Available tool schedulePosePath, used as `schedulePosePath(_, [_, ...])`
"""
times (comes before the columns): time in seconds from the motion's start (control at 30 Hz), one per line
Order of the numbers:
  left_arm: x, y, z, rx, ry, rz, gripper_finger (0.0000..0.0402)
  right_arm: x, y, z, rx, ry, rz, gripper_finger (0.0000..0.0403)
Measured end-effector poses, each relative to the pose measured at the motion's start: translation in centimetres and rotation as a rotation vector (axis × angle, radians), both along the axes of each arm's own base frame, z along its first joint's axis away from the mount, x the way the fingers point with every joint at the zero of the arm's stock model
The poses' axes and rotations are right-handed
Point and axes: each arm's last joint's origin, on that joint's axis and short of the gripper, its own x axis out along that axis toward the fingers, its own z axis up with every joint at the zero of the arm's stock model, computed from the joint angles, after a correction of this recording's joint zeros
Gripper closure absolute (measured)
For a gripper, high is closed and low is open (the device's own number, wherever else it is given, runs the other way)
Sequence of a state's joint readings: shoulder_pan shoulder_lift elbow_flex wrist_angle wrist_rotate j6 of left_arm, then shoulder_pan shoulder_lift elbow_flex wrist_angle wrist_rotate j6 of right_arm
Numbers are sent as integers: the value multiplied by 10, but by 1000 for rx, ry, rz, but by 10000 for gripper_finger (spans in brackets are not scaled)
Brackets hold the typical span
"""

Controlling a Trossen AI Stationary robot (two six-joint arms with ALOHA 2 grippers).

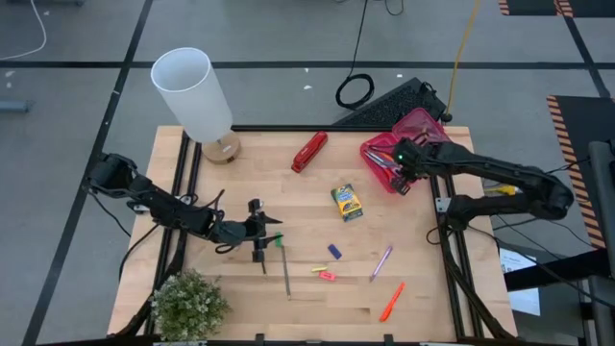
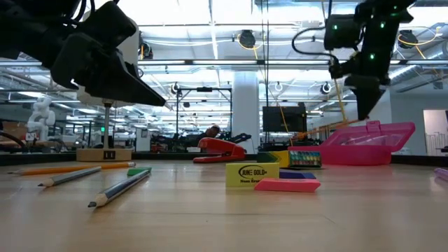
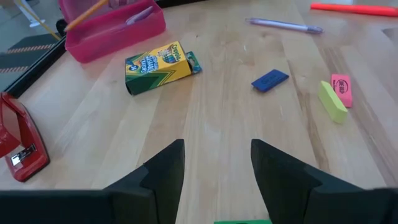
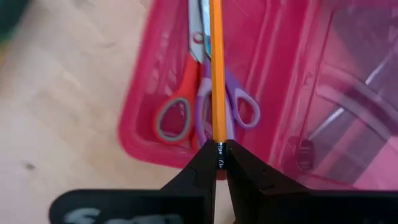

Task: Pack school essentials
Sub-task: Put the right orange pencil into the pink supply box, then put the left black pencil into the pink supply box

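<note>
The open pink box [image 1: 415, 144] stands at the table's far right. Red-handled scissors [image 4: 177, 115] and purple-handled scissors [image 4: 241, 107] lie inside it. My right gripper [image 1: 400, 165] hangs over the box, shut on an orange pencil [image 4: 217, 68]. My left gripper [image 1: 273, 234] hovers open at the table's left middle, just above a green eraser by the end of a pencil [image 1: 285, 269] lying on the wood. On the table ahead of it lie the crayon box [image 3: 158, 65], a blue eraser [image 3: 270, 81], a yellow eraser [image 3: 333, 101], a pink eraser [image 3: 341, 89], the purple pen [image 3: 283, 25] and the orange marker [image 3: 354, 7]. My right gripper pinches the orange pencil between its two fingers at the metal band near one end [image 4: 219, 147]. The pencil runs on ahead in line with the fingers, which slant down from above. It is lifted over the scissors, its far end pointing into the pink box.
A red stapler [image 1: 309, 151] lies at the far middle. A white lamp [image 1: 192, 91] stands at the far left corner and a small plant [image 1: 189, 306] at the near left corner. Two more pencils [image 2: 70, 170] lie near the left arm. A black keyboard [image 1: 384, 106] sits beyond the far edge.
</note>
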State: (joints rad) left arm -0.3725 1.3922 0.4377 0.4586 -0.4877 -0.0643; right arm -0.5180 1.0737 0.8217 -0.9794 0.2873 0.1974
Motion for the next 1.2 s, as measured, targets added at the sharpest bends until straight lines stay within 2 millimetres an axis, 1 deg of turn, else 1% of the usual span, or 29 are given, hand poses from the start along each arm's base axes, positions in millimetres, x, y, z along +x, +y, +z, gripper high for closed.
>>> schedulePosePath(0.13, [0, 0, 1, -4, -9, 0, 213, -8, -7, -13, 8, 18, -44, 385])
schedulePosePath(0.2, [0, 0, 1, -4, -9, 0, 213, -10, -9, -16, 12, 23, -58, 385])
schedulePosePath(0.47, [0, 0, 1, -4, -9, 0, 213, -14, -15, -16, 12, 20, -96, 385])
schedulePosePath(0.73, [1, 0, 1, -22, -18, 6, 213, -7, -21, -28, 56, 79, -98, 384])
schedulePosePath(0.83, [1, -1, 2, -44, -16, -17, 213, -4, -24, -32, 57, 89, -99, 377])
schedulePosePath(0.97, [4, -3, 5, -58, -28, -30, 213, -1, -26, -33, 41, 69, -107, 344])
schedulePosePath(1.2, [6, -5, 9, -85, -25, -72, 213, -8, -19, -24, -7, 79, -127, 254])
